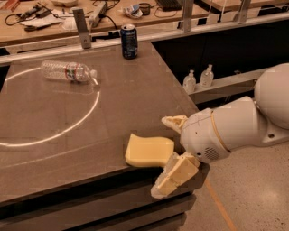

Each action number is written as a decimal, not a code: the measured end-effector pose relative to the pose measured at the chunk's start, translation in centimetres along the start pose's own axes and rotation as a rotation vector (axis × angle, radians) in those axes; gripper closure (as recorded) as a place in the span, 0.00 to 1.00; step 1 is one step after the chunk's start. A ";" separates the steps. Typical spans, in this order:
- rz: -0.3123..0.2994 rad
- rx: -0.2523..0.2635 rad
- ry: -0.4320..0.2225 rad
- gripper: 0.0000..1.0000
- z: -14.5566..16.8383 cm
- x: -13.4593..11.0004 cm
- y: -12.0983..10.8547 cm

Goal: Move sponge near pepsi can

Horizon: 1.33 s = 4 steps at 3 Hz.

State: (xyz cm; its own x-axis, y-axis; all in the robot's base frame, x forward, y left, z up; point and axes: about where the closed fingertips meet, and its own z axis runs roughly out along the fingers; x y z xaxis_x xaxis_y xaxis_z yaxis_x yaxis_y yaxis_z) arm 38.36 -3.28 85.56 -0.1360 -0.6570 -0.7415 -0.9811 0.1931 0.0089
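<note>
The pale yellow sponge (149, 151) lies flat near the front right corner of the dark table (54, 122). The dark blue pepsi can (129, 41) stands upright at the table's far edge, well away from the sponge. My gripper (168, 153) is open just right of the sponge. One finger (174, 122) is above the table behind the sponge's right end. The other finger (174, 176) hangs past the table's front edge. The sponge is not held.
A clear plastic water bottle (67, 71) lies on its side at the far left, inside a white circle line (86, 115). Two small bottles (198, 77) stand on a ledge right of the table. A cluttered bench (90, 13) runs behind.
</note>
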 end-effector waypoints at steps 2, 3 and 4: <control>-0.008 -0.006 0.002 0.00 0.7 0.1 -0.3; -0.025 0.010 0.027 0.23 0.8 1.0 -1.1; -0.040 0.016 0.056 0.46 1.1 1.9 -1.5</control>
State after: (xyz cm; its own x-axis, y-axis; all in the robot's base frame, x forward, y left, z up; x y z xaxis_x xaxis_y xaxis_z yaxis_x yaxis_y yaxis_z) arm 39.68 -4.02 83.45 -0.1051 -0.7038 -0.7025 -0.9837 0.1773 -0.0305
